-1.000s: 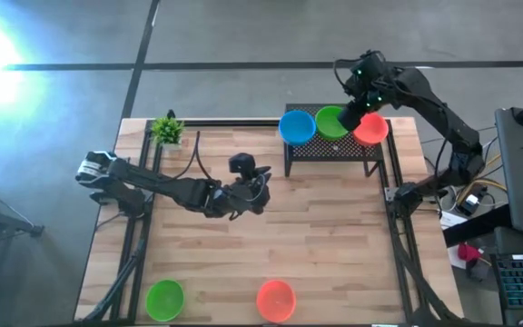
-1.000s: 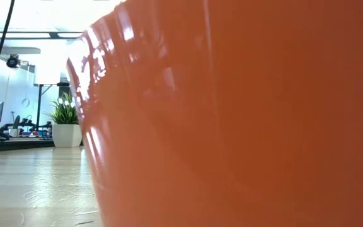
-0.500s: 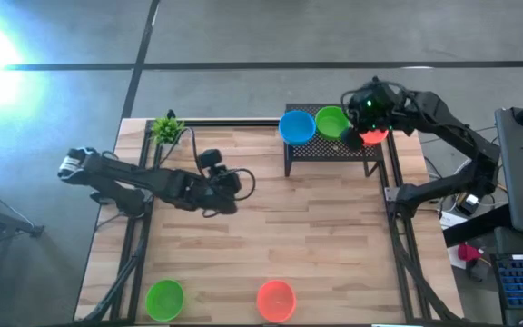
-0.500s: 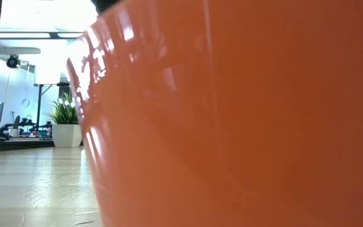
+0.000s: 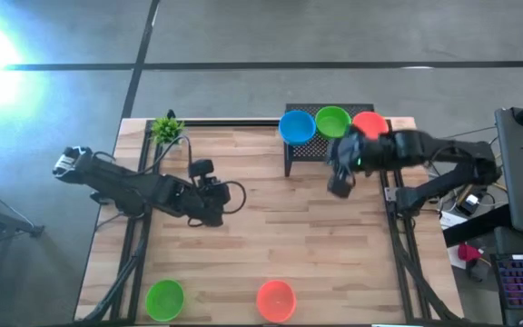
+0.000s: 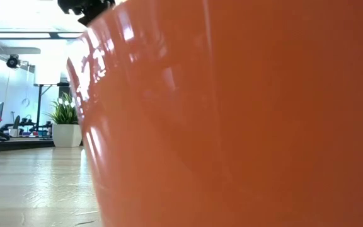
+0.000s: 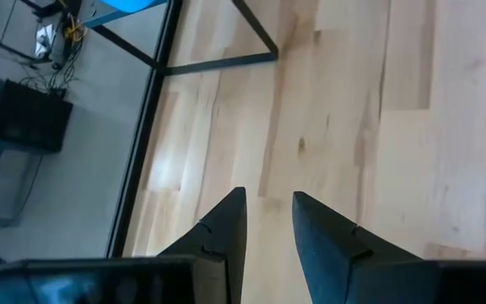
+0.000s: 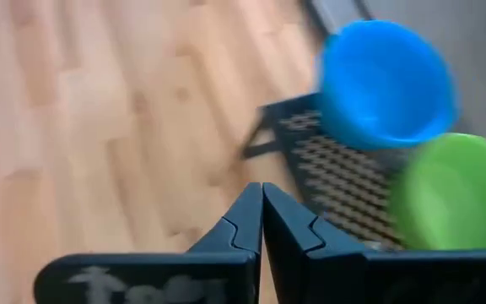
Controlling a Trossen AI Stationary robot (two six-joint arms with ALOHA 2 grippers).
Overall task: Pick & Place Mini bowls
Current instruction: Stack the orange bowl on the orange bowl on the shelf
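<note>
Three mini bowls point(image 5: 332, 123) racked at 1 o'clock; two left on counter point(image 5: 243, 263). Right tool point(image 5: 340, 184) closed, empty; left tool point(image 7: 268, 221) narrow, empty.

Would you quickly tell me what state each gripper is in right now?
Left gripper: open, holding nothing, over bare wood.
Right gripper: shut, empty, in front of the black rack.

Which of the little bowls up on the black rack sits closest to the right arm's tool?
The green bowl, in the rack's middle. The orange-red and blue bowls sit on either side.
</note>
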